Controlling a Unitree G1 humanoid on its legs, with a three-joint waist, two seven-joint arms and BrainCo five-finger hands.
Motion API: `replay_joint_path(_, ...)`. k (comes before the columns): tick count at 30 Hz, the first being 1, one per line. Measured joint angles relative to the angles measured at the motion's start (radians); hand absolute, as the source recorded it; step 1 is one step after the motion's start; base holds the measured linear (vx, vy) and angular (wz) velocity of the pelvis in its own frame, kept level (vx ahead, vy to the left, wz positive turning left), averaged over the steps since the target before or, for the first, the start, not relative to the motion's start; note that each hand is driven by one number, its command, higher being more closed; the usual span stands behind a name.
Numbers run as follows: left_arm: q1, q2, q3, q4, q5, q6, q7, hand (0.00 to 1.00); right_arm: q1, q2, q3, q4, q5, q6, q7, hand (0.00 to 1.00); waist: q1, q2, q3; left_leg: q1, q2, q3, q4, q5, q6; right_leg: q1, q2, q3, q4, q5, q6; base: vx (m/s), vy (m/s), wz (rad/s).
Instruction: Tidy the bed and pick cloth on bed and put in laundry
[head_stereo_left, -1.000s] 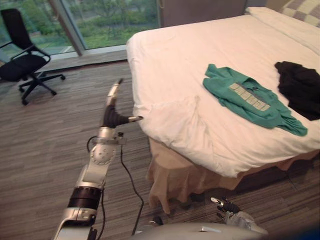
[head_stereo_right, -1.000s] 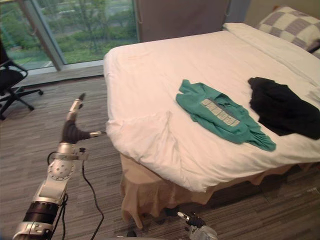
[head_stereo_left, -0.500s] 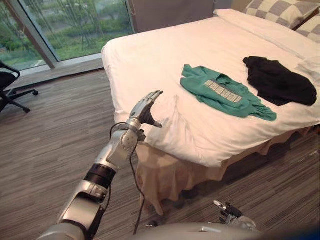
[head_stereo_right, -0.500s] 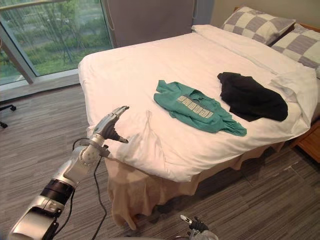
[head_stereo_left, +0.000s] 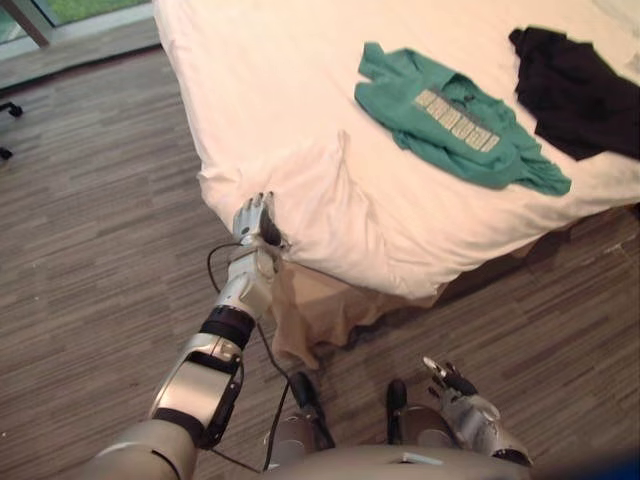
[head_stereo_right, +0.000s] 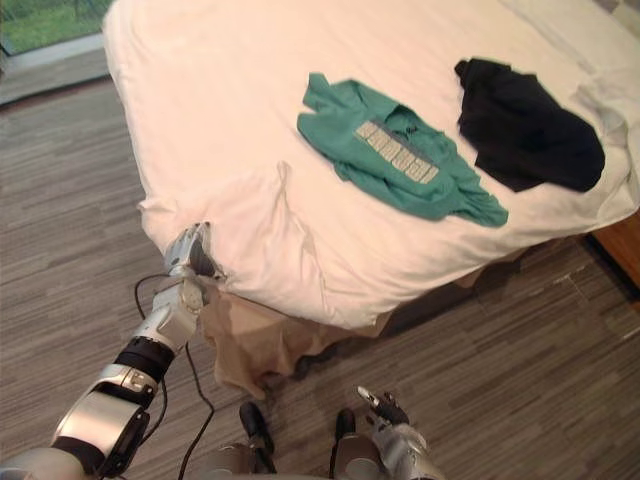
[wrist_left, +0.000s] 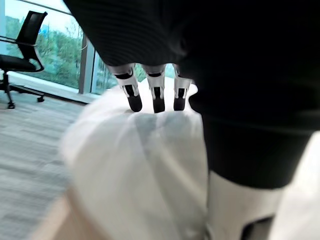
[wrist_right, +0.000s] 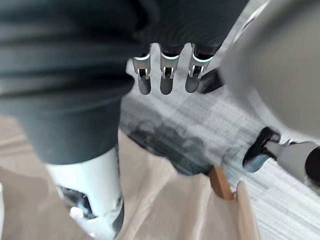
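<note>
A green shirt (head_stereo_left: 455, 115) lies spread on the white bed sheet (head_stereo_left: 300, 80). Just to its right lies a crumpled black cloth (head_stereo_left: 580, 85). My left hand (head_stereo_left: 255, 218) is at the bed's near corner, against a rumpled fold of the sheet (head_stereo_right: 255, 215). In the left wrist view its fingers (wrist_left: 155, 95) are straight, and their tips rest on the white sheet (wrist_left: 140, 165). My right hand (head_stereo_left: 455, 385) hangs low in front of the bed with relaxed, straight fingers (wrist_right: 167, 75) over the floor, holding nothing.
A tan bed skirt (head_stereo_left: 320, 310) hangs below the sheet at the corner. Striped wood floor (head_stereo_left: 90, 250) runs to the left of the bed and in front of it. A black office chair (wrist_left: 20, 55) stands by the window.
The camera has tilted down and come closer to the bed. My left hand has dropped from raised beside the bed to the sheet's folded corner. The clothes have not moved.
</note>
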Motion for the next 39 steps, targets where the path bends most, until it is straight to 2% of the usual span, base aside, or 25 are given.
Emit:
replay_joint_path(6,-0.049,-0.005,-0.013,0.0,-0.001,-0.106,0.017,1.0,0.011,-0.014,0.027,-0.011,-0.003,-0.025,-0.001,0.0,0.002,0.004,0.022,-0.01,0.0,0.004,-0.005,-0.003,-0.002,-0.02,-0.004,-0.001,0.025,0.0,0.0,-0.04,0.022,0.02)
replay_joint_path(9,-0.052,0.018,-0.069,-0.002,-0.022,-0.164,0.014,1.0,0.015,-0.009,0.04,-0.011,-0.011,-0.036,0.006,0.0,0.004,0.005,0.022,-0.009,-0.005,0.002,-0.005,-0.011,-0.004,-0.019,-0.009,-0.004,0.033,0.0,0.001,-0.01,0.038,0.06)
replay_joint_path(11,-0.058,0.041,-0.113,-0.037,-0.063,-0.209,-0.03,1.0,0.026,-0.011,0.038,-0.011,-0.012,-0.045,0.012,0.0,0.01,0.005,0.021,-0.003,-0.01,-0.004,-0.005,-0.011,-0.003,-0.013,-0.015,-0.009,0.038,-0.001,0.002,0.02,0.035,0.08)
replay_joint_path(13,-0.057,0.056,-0.138,-0.071,-0.092,-0.231,-0.054,1.0,0.033,-0.011,0.034,-0.011,-0.013,-0.047,0.012,0.0,0.016,0.006,0.021,0.003,-0.014,-0.006,-0.005,-0.008,0.001,-0.007,-0.019,-0.012,0.039,-0.002,0.004,0.03,0.027,0.06)
replay_joint_path(18,-0.04,0.111,-0.167,-0.179,-0.216,-0.303,-0.193,1.0,0.052,-0.012,0.005,-0.003,-0.014,-0.046,0.011,0.0,0.024,0.018,0.017,0.042,-0.03,-0.042,-0.005,-0.005,0.005,0.056,-0.037,-0.047,0.031,-0.012,0.016,0.05,0.032,0.22)
replay_joint_path(22,0.086,0.176,-0.161,-0.268,-0.342,-0.347,-0.271,1.0,0.056,-0.018,-0.011,0.023,-0.013,-0.043,0.008,0.0,0.029,0.038,0.001,0.066,-0.034,-0.085,-0.006,-0.007,0.005,0.12,-0.036,-0.086,-0.007,-0.012,0.018,0.04,0.01,0.25)
replay_joint_path(25,0.216,0.18,-0.104,-0.338,-0.432,-0.384,-0.311,1.0,0.052,-0.032,-0.013,0.04,-0.011,-0.027,0.002,0.0,0.039,0.05,-0.009,0.07,-0.036,-0.117,-0.006,-0.007,0.005,0.154,-0.034,-0.118,-0.04,-0.012,0.02,0.05,-0.003,0.28)
replay_joint_path(27,0.322,0.177,-0.069,-0.374,-0.477,-0.413,-0.335,1.0,0.052,-0.036,-0.014,0.054,-0.01,-0.013,-0.002,0.0,0.057,0.048,-0.01,0.087,-0.037,-0.135,-0.006,-0.011,0.01,0.186,-0.029,-0.126,-0.057,-0.012,0.022,0.08,-0.018,0.19)
replay_joint_path(30,0.482,0.163,-0.034,-0.395,-0.529,-0.443,-0.36,1.0,0.048,-0.037,-0.016,0.079,-0.005,0.01,-0.007,0.0,0.067,0.036,-0.02,0.1,-0.04,-0.164,-0.006,-0.015,0.01,0.222,-0.023,-0.152,-0.083,-0.012,0.023,0.09,-0.031,0.25)
replay_joint_path(33,0.602,0.118,-0.004,-0.395,-0.533,-0.445,-0.38,1.0,0.04,-0.037,-0.016,0.102,0.001,0.017,-0.007,0.0,0.088,0.026,-0.026,0.1,-0.04,-0.178,-0.006,-0.016,0.01,0.237,-0.019,-0.168,-0.099,-0.012,0.022,0.07,-0.028,0.16)
replay_joint_path(34,0.658,0.098,0.0,-0.393,-0.535,-0.444,-0.388,0.0,0.031,-0.037,-0.023,0.113,0.002,0.024,-0.007,0.0,0.09,0.023,-0.027,0.101,-0.042,-0.188,-0.006,-0.016,0.009,0.245,-0.017,-0.173,-0.105,-0.013,0.022,0.07,-0.022,0.14)
replay_joint_path(37,0.763,0.042,0.019,-0.355,-0.57,-0.439,-0.387,0.0,0.023,-0.042,-0.028,0.123,0.002,0.026,-0.003,0.0,0.105,0.021,-0.028,0.114,-0.048,-0.197,-0.006,-0.02,0.004,0.262,-0.011,-0.172,-0.115,-0.013,0.022,0.05,-0.013,0.01)
replay_joint_path(39,0.791,0.007,0.056,-0.286,-0.578,-0.439,-0.35,0.0,0.023,-0.048,-0.028,0.135,0.002,0.032,0.005,0.0,0.116,0.02,-0.029,0.132,-0.048,-0.199,-0.006,-0.024,0.0,0.278,-0.01,-0.17,-0.116,-0.016,0.02,0.01,-0.008,-0.02)
